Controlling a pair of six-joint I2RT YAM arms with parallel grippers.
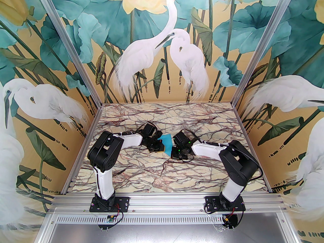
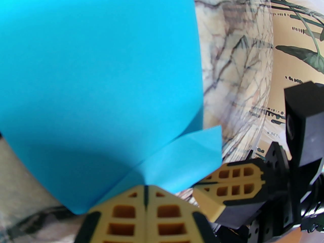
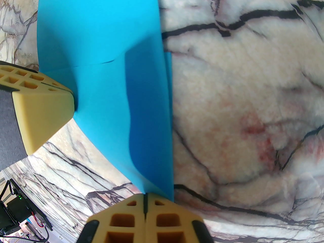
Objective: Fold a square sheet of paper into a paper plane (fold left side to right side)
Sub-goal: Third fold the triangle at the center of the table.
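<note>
The square sheet of paper is turquoise-blue and lies between both grippers on the middle of the marble table. In the left wrist view the paper curves upward, with a creased flap at its lower right. My left gripper is shut on its near edge. The right gripper is shut on the flap's corner. In the right wrist view my right gripper pinches the lower tip of the folded paper, and the left gripper's fingers clamp its left edge. The paper plane is still being folded.
Painted walls with herons and teal leaves enclose the table on three sides. Both arms reach in from the near aluminium rail and meet at the centre, their fingertips a few centimetres apart.
</note>
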